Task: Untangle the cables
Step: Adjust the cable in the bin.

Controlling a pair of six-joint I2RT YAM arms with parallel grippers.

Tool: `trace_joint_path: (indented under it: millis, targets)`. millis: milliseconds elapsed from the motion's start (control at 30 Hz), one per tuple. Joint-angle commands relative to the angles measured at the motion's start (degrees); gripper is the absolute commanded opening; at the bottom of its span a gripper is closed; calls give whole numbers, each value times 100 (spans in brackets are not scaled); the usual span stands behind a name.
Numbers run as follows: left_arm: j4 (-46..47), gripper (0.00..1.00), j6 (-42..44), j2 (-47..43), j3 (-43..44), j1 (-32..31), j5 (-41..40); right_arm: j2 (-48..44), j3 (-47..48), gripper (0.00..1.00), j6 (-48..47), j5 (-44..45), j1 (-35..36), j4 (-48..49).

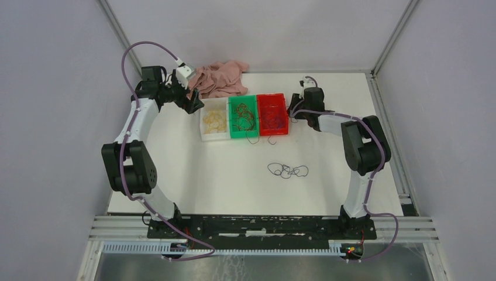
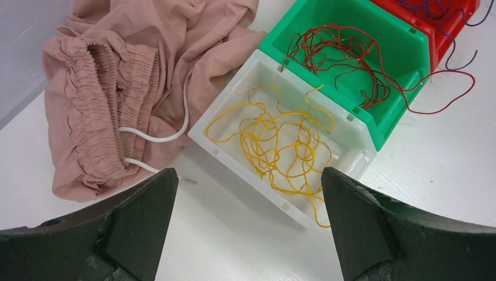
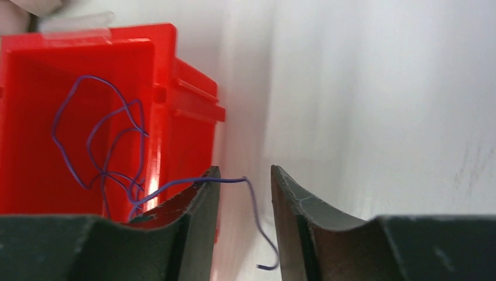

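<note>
A small dark tangle of cables (image 1: 288, 170) lies loose on the white table in front of three bins. Yellow cables (image 2: 281, 146) fill the white bin (image 2: 225, 93), red cables (image 2: 345, 58) the green bin (image 2: 403, 64), and purple cables (image 3: 99, 152) the red bin (image 3: 175, 70). My left gripper (image 2: 248, 175) hangs wide open above the table by the white bin's back left corner, holding nothing. My right gripper (image 3: 245, 172) stands partly open just outside the red bin's wall. One purple strand (image 3: 254, 205) drapes over its left finger and dangles free in the gap.
A crumpled pink garment (image 2: 117, 76) with a white drawstring lies behind the white bin, close to my left gripper (image 1: 190, 99). The bins (image 1: 244, 135) stand side by side at the back middle. A red strand trails over the green bin's edge onto the table.
</note>
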Motion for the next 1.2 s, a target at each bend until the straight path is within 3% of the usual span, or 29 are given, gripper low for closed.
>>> trace_joint_path:
  millis: [0, 300, 500, 733, 967, 1167]
  targets:
    - [49, 100, -128, -192, 49, 30, 186, 30, -185, 40, -78, -302, 110, 1409]
    - [-125, 100, 127, -283, -1, 33, 113, -101, -625, 1, -231, -306, 193, 2177]
    - [-144, 99, 117, -281, 25, 38, 157, -768, -1036, 0, -416, 0, 195, 2200]
    - [-137, 99, 121, -320, -36, 39, 175, -1236, -834, 0, -933, 28, 343, 1443]
    - [-124, 99, 107, -343, -46, 39, 225, -1224, -140, 0, -1194, 187, 648, 301]
    - [-129, 99, 97, -349, -39, 35, 220, -610, 803, 0, -1380, 574, 1019, -905]
